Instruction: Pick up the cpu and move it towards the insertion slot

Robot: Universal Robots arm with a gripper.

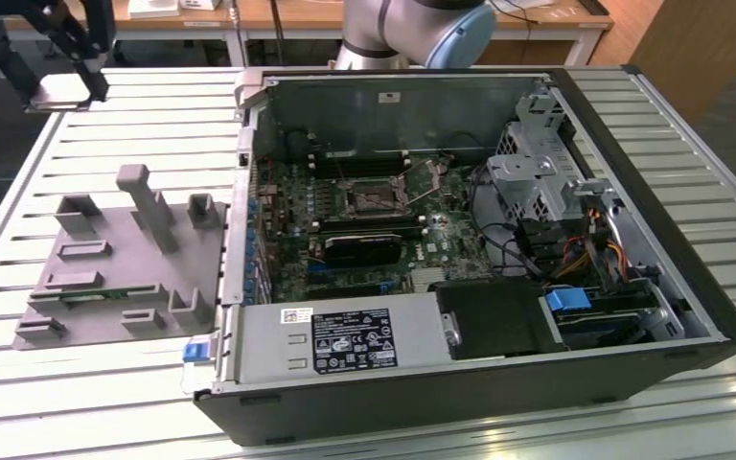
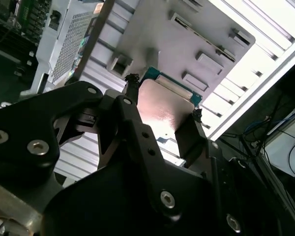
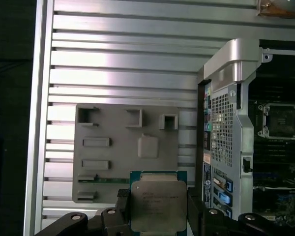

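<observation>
In the exterior view my gripper (image 1: 69,86) hangs at the far left, high over the slatted table, shut on the cpu (image 1: 66,96). The cpu (image 3: 158,204) is a flat silvery square with a green edge, held by two opposite sides between my black fingers (image 3: 123,206) in the first wrist view. Its smooth underside (image 2: 162,110) shows between the fingers (image 2: 189,132) in the second wrist view. The insertion slot (image 1: 375,198), a shiny metal frame with a dark centre, sits on the green board inside the open case, well to the exterior view's right of the gripper; it appears as the slot (image 3: 282,119) in the first wrist view.
A grey plastic fixture (image 1: 126,259) with pockets and posts lies on the table (image 1: 74,383) left of the open computer case (image 1: 471,249). The case wall (image 3: 226,123) stands between the cpu and the slot. A black heatsink block (image 1: 361,251) and a power supply (image 1: 330,340) sit inside.
</observation>
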